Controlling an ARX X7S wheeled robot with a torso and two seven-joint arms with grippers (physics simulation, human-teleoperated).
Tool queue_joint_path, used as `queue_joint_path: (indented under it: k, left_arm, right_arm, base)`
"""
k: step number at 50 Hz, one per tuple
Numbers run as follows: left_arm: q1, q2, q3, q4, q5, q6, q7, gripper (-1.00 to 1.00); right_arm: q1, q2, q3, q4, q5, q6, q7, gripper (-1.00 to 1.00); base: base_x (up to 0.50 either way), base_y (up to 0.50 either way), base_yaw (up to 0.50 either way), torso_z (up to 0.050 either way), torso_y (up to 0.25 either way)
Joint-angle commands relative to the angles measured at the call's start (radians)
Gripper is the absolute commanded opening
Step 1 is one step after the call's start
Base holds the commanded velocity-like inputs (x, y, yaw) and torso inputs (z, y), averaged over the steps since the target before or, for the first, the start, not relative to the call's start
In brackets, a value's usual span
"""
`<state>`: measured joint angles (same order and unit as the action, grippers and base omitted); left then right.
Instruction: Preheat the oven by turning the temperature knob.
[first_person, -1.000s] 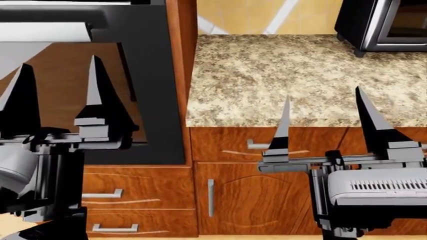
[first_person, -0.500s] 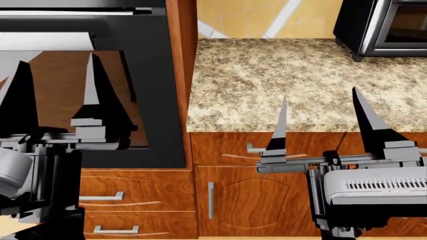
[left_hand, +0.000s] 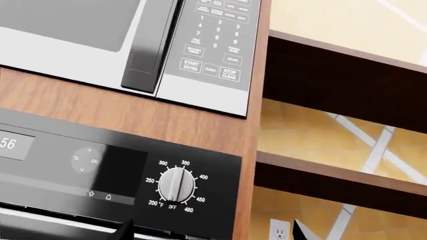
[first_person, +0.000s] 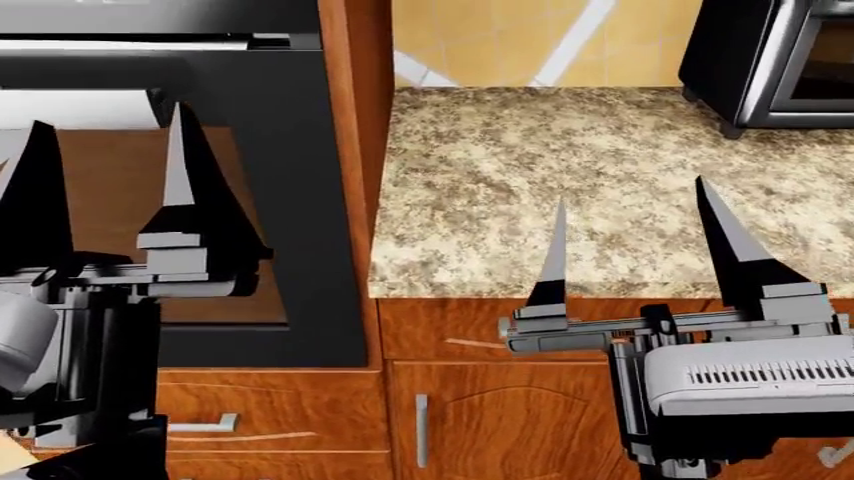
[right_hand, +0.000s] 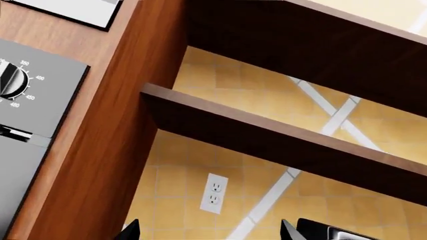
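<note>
While both end effectors gape wide, left (first_person: 100, 180) fronts oven (first_person: 300, 200), right (first_person: 627, 245) over worktop (first_person: 534, 160) front edge; knob (left_hand: 176, 184) untouched.

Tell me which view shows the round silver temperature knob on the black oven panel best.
The left wrist view: the round silver temperature knob shows whole, with its dial numbers readable. The right wrist view catches only part of it at the frame edge. The head view shows only the oven door, no knob.
</note>
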<state>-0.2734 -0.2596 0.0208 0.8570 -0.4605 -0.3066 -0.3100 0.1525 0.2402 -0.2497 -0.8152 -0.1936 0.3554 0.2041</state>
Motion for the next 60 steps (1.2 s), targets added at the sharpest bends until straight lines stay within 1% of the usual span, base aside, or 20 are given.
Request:
queue_joint_path:
  k: [1,7,10,12,14,16,20,25,29,30,35,39,43,44,48,53,55,60]
  left_arm:
    - [-0.002,-0.008,0.000,0.008,-0.010,-0.005,-0.013,1.00]
    - [-0.009,-0.014,0.002,0.012,-0.019,-0.026,-0.028,1.00]
    - [-0.026,-0.033,-0.004,0.039,-0.054,-0.085,-0.055,1.00]
    - [-0.045,-0.053,-0.002,0.083,-0.082,-0.152,-0.087,1.00]
    - [-0.079,-0.072,-0.018,0.116,-0.132,-0.226,-0.127,1.00]
    - [-0.107,-0.083,-0.032,0.128,-0.169,-0.270,-0.155,1.00]
    - [-0.205,-0.108,-0.031,0.133,-0.226,-0.384,-0.213,1.00]
    - [-0.320,-0.141,-0.049,0.153,-0.314,-0.485,-0.274,1.00]
    - [-0.413,-0.168,-0.070,0.154,-0.423,-0.599,-0.352,1.00]
    - [-0.445,-0.174,-0.081,0.155,-0.476,-0.637,-0.384,1.00]
    - [-0.558,-0.202,-0.117,0.153,-0.641,-0.720,-0.485,1.00]
    - [-0.659,-0.227,-0.131,0.105,-0.760,-0.785,-0.577,1.00]
    - [-0.755,-0.244,-0.131,0.021,-0.908,-0.848,-0.706,1.00]
    - [-0.772,-0.247,-0.127,-0.001,-0.923,-0.859,-0.726,1.00]
    - [-0.825,-0.263,-0.100,-0.084,-0.872,-0.881,-0.718,1.00]
    - [-0.891,-0.274,-0.090,-0.180,-0.875,-0.907,-0.744,1.00]
    - [-0.891,-0.272,-0.071,-0.204,-0.848,-0.906,-0.727,1.00]
    - [-0.902,-0.263,-0.055,-0.229,-0.856,-0.912,-0.726,1.00]
  right_arm:
    - [0.002,0.004,-0.005,-0.001,0.004,0.006,0.003,1.00]
    - [0.004,0.006,-0.009,0.006,0.006,0.009,0.004,1.00]
    - [0.005,0.006,-0.017,0.015,0.003,0.007,0.006,1.00]
    - [0.005,0.005,-0.013,0.014,0.006,0.012,0.007,1.00]
    - [0.004,0.005,-0.012,0.016,0.010,0.012,0.008,1.00]
    - [0.001,0.007,-0.007,0.006,0.014,0.020,0.007,1.00]
    - [0.002,0.007,-0.008,0.001,0.015,0.025,0.009,1.00]
    - [0.002,0.008,-0.010,-0.001,0.015,0.027,0.011,1.00]
    - [0.005,0.008,-0.015,0.000,0.011,0.030,0.014,1.00]
    - [0.006,0.008,-0.016,0.000,0.010,0.030,0.015,1.00]
    - [0.008,0.009,-0.018,-0.001,0.010,0.031,0.017,1.00]
    - [0.010,0.011,-0.019,0.004,0.012,0.029,0.019,1.00]
    - [0.010,0.013,-0.019,0.005,0.014,0.029,0.021,1.00]
    - [0.010,0.014,-0.020,0.003,0.014,0.030,0.021,1.00]
    - [0.005,0.017,-0.021,-0.004,0.012,0.035,0.021,1.00]
    - [0.002,0.020,-0.022,-0.009,0.013,0.038,0.022,1.00]
    - [0.003,0.020,-0.025,-0.006,0.011,0.037,0.024,1.00]
    - [0.005,0.021,-0.028,0.001,0.010,0.035,0.028,1.00]
  base:
    - [0.25,0.00,0.00,0.004,0.000]
    - [0.07,0.00,0.00,0.001,0.000]
    - [0.00,0.00,0.00,0.000,0.000]
    - [0.00,0.00,0.00,0.000,0.000]
    - [0.00,0.00,0.00,0.000,0.000]
    - [0.00,0.00,0.00,0.000,0.000]
    - [0.00,0.00,0.00,0.000,0.000]
    - [0.00,0.00,0.00,0.000,0.000]
    - [0.00,0.00,0.00,0.000,0.000]
    - [0.00,0.00,0.00,0.000,0.000]
    - [0.00,0.00,0.00,0.000,0.000]
    - [0.00,0.00,0.00,0.000,0.000]
    - [0.00,0.00,0.00,0.000,0.000]
    - [0.00,0.00,0.00,0.000,0.000]
    - [0.00,0.00,0.00,0.000,0.000]
    - [0.00,0.00,0.00,0.000,0.000]
    - [0.00,0.00,0.00,0.000,0.000]
    - [0.00,0.00,0.00,0.000,0.000]
